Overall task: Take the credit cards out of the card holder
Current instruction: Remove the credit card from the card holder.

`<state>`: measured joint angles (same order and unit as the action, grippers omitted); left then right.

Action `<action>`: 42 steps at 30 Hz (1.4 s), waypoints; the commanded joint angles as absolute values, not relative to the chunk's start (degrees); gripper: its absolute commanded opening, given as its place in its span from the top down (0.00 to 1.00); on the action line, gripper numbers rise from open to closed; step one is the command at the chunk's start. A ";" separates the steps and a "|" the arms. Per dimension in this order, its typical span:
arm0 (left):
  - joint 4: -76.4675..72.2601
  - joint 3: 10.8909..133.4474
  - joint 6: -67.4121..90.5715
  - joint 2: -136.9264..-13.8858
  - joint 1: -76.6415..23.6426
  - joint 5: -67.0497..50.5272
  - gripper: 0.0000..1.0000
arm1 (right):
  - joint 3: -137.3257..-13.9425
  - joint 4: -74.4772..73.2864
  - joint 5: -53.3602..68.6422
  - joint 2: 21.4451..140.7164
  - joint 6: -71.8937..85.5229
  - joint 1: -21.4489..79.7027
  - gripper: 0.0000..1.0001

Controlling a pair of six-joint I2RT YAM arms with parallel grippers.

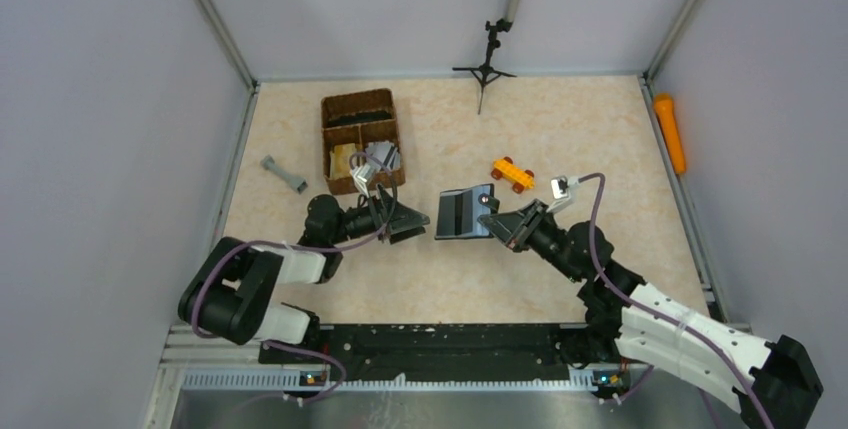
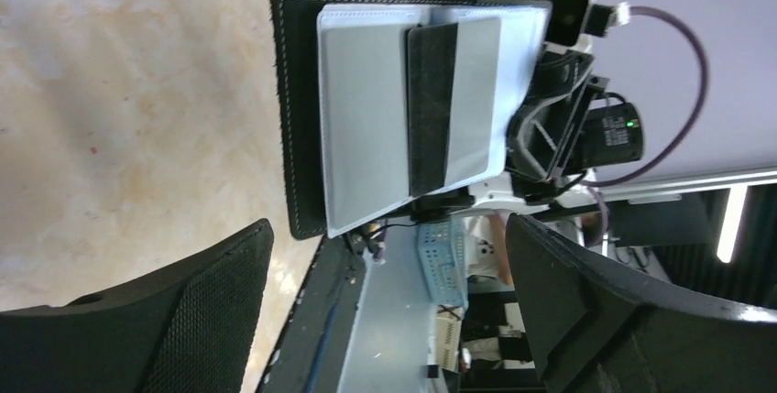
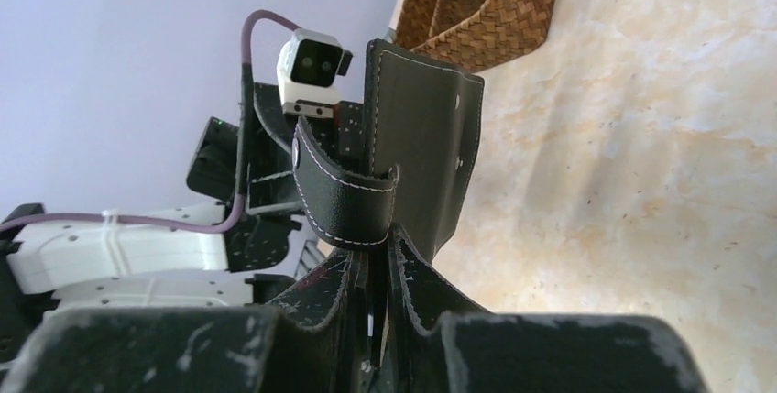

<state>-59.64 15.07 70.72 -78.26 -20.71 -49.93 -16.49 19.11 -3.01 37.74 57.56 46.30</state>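
Note:
The black card holder [image 1: 462,214] is held open in the air above mid-table, its grey-blue inside facing my left gripper. My right gripper [image 1: 500,225] is shut on its right edge; in the right wrist view the jaws [image 3: 371,274] pinch the black leather [image 3: 421,136] below the snap strap. In the left wrist view the holder [image 2: 298,118] shows grey cards [image 2: 362,118] in its pockets, with a black band across them. My left gripper [image 1: 412,221] is open and empty, its fingers [image 2: 183,320] a short way off the holder.
A brown wicker divided basket [image 1: 345,109] stands behind the left gripper, with grey flat pieces in its near compartment. An orange toy car [image 1: 512,174] lies behind the holder. A grey part [image 1: 284,174] lies at left. A small tripod [image 1: 485,69] stands at the back.

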 commanded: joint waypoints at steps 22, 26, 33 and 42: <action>-92.72 20.55 89.68 -91.05 -22.77 -52.11 0.05 | -15.35 35.06 -0.20 38.83 67.80 44.56 1.00; -92.80 21.84 90.05 -92.02 -23.38 -52.90 0.19 | -14.79 36.42 1.48 39.71 68.43 44.47 1.00; -92.81 22.32 89.31 -92.90 -23.29 -53.87 0.67 | -12.87 35.92 1.01 39.10 68.43 44.47 1.00; -92.81 22.41 89.63 -92.17 -23.29 -54.44 1.00 | -11.95 32.88 0.61 37.10 65.01 44.38 0.74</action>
